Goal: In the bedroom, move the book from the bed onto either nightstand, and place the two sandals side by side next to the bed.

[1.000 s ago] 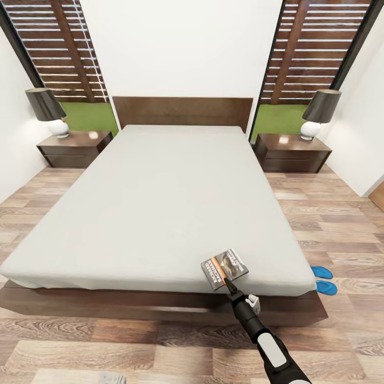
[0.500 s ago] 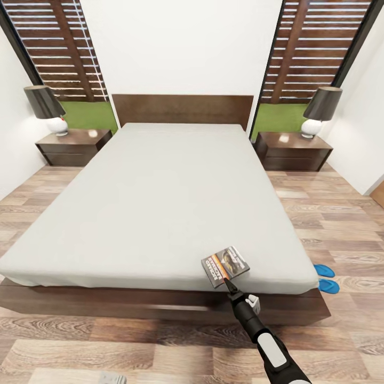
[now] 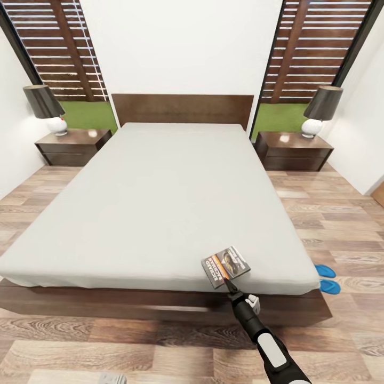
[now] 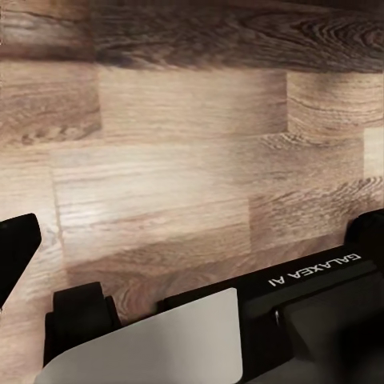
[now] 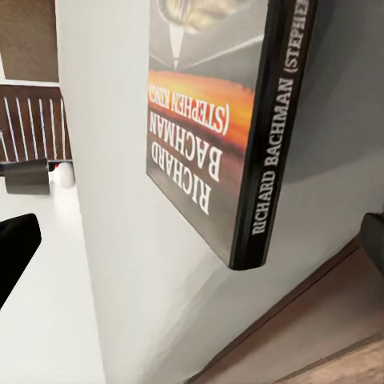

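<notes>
Reaching across the foot of the bed [image 3: 160,202], the robot's right arm [image 3: 266,341] brings its right gripper [image 3: 230,284] up to the near edge of the book [image 3: 225,266]; the paperback lies flat on the light-grey mattress, close to the near right corner, its dark cover facing up; in the right wrist view the book [image 5: 216,120] shows an orange band and white lettering reading "Richard Bachman", its spine hanging a little past the mattress edge; two dark fingertips [image 5: 16,248] stand wide apart at either side of that view, nothing between them, so the jaws are spread and hold nothing. The two sandals [image 3: 326,278], bright blue, lie just beside each other on the wood-plank floor [image 3: 330,224] to the right of the bed's near corner, partly hidden by the mattress. A dark nightstand [image 3: 72,145] stands at the left of the headboard [image 3: 181,109] and a second nightstand [image 3: 293,150] at the right; each carries a lamp [image 3: 45,109] with a dark shade and white base; slatted windows [image 3: 58,48] flank the white wall. The left gripper [image 4: 192,336] hangs above bare floor planks [image 4: 176,160]; its fingertips stand wide apart at either side of the left wrist view, so the jaws are spread and hold nothing.
</notes>
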You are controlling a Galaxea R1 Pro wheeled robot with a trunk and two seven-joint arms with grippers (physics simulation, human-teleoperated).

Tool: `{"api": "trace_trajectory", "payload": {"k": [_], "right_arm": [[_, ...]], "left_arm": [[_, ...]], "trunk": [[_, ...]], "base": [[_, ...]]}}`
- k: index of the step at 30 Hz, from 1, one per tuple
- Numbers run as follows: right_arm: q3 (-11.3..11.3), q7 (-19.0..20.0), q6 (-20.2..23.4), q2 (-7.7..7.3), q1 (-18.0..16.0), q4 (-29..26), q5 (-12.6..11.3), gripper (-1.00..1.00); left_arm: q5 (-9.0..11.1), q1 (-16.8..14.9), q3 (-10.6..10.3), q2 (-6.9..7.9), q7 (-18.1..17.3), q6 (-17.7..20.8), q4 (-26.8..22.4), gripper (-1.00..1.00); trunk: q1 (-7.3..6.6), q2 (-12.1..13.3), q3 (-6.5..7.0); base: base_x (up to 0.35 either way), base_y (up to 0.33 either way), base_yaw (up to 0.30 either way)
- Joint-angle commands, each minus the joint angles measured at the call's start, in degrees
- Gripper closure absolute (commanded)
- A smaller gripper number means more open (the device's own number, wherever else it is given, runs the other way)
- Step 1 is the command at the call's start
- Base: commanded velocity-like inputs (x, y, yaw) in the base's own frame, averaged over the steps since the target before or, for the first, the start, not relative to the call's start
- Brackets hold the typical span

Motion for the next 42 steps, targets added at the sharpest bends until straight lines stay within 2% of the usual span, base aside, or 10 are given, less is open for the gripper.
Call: {"api": "trace_trajectory", "payload": {"k": [1, 32, 36, 42], "right_arm": [[-0.3, 0.2, 0.6, 0.06, 0.0, 0.0, -0.4, -1.00], [-0.3, 0.2, 0.6, 0.06, 0.0, 0.0, -0.4, -1.00], [-0.3, 0.2, 0.6, 0.06, 0.0, 0.0, -0.4, -1.00], [-0.3, 0.2, 0.6, 0.06, 0.0, 0.0, -0.4, -1.00]], "left_arm": [[0.4, 0.0, -0.5, 0.01, -0.1, -0.2, 0.0, -1.00], [0.4, 0.0, -0.5, -0.07, -0.1, -0.2, 0.0, -1.00], [0.4, 0.0, -0.5, -0.07, -0.1, -0.2, 0.0, -1.00], [0.4, 0.0, -0.5, -0.07, -0.1, -0.2, 0.0, -1.00]], "trunk": [[0.01, 0.0, -0.04], [0.01, 0.0, -0.04], [0.89, -1.6, -0.76], [0.89, -1.6, -0.76]], "base": [[0.217, 0.000, 0.000], [0.055, 0.000, 0.000], [0.000, 0.000, 0.000], [0.000, 0.000, 0.000]]}}
